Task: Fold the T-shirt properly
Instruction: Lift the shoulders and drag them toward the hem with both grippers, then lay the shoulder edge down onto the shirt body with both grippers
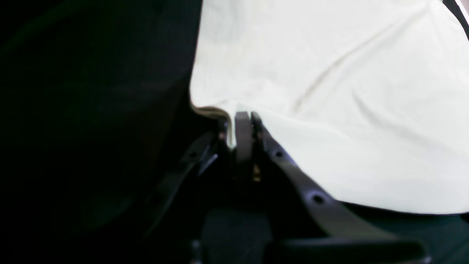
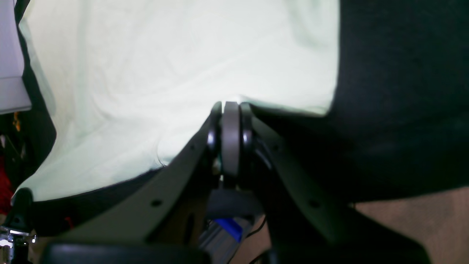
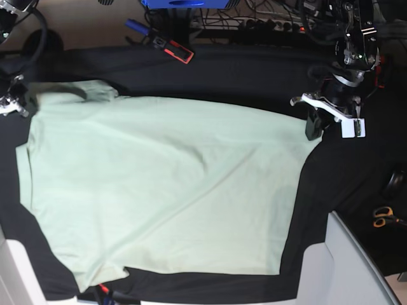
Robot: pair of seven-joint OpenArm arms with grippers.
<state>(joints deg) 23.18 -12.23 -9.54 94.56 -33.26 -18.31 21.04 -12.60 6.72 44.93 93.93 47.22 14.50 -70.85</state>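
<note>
The pale mint-green cotton T-shirt (image 3: 159,190) is pinched at opposite edges by the left hand (image 1: 242,126) and right hand (image 2: 231,110) (both pressed together); uneven pulling risks skewed folds.

T-shirt (image 3: 159,190) spread flat on table cover (image 3: 254,70), scissors (image 3: 383,216) off to its right

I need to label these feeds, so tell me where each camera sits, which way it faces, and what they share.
Left wrist: on the left arm, looking along the left gripper, shut on the T-shirt edge.
Right wrist: on the right arm, looking along the right gripper, shut on the shirt's edge.
Base: overhead, looking down on the spread shirt and black table cover; both arms show.
Shared: all three show the shirt.
</note>
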